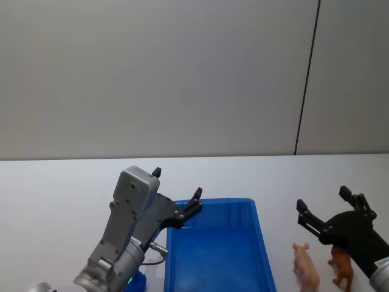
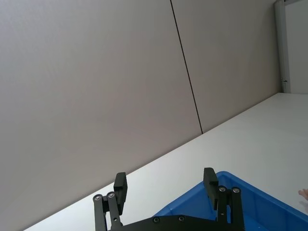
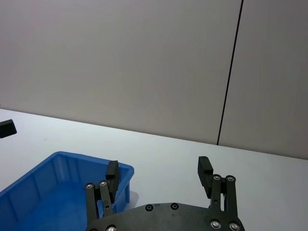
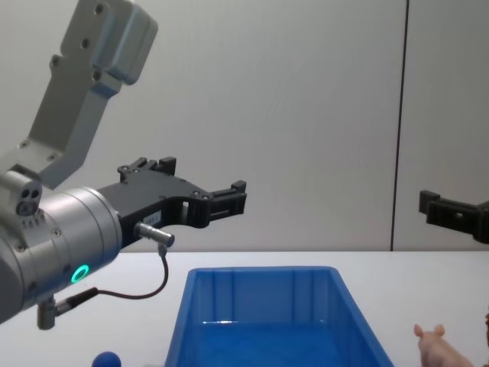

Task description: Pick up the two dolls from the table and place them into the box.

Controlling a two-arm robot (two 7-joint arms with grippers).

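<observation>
Open box top, toys packed close

The blue box is open at the top, so the way in is from above; its thick rim and walls block the sides. The left gripper hangs open over the box's far left corner. A strip of white table lies between the box and the pink pig doll. The brown lion doll stands just beside the pig, with a thin gap between them. The right gripper hangs open over both. A small blue ball sits left of the box.

Robot test lab, blank grey panelled wall, wide white table
</observation>
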